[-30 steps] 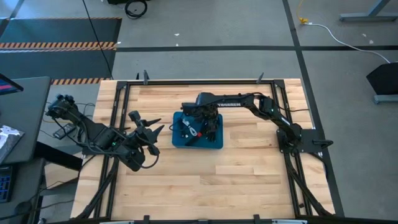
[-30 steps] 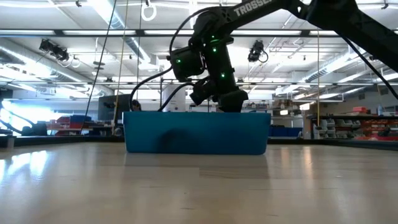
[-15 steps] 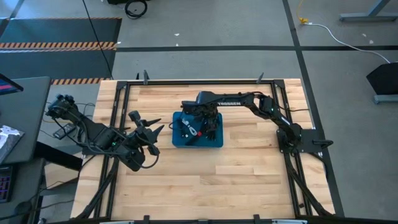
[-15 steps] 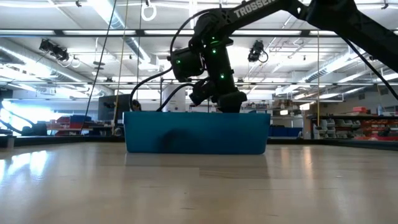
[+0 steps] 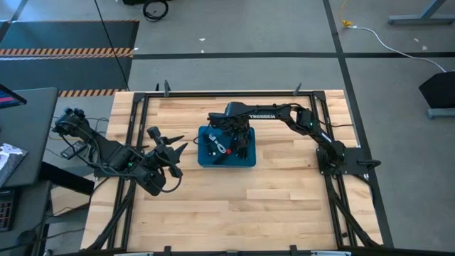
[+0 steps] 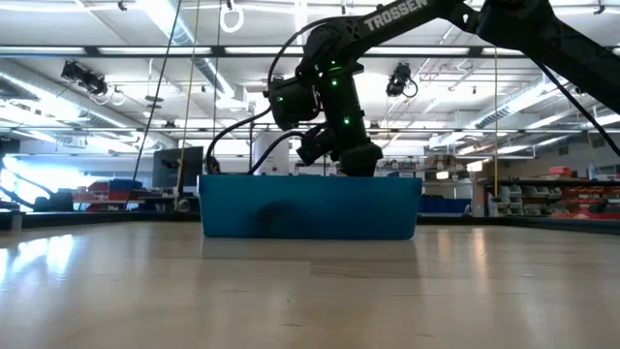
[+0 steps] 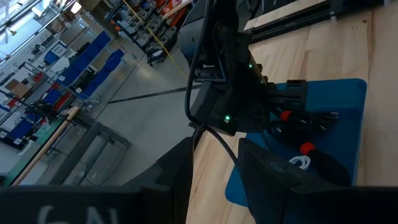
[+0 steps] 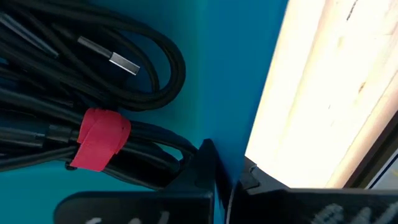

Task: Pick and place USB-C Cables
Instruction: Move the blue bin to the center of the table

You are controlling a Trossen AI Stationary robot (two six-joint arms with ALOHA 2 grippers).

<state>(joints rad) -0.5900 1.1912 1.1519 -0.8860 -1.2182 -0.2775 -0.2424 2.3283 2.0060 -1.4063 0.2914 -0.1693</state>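
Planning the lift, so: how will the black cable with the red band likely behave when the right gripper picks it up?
Probably floppy: the red-banded cable is thin strands in loose loops, so the ends would likely droop. The band should keep the bundle together. It lies tangled among other black cables in the blue bin, so neighbours may drag along.

Blue bin point(image 5: 245, 163); black cable point(image 8: 124, 81), red band point(image 8: 98, 138).

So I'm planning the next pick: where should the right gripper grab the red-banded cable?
Probably at the red band, coming from straight above: the strands are bunched together there, and the bin's walls block a sideways approach.
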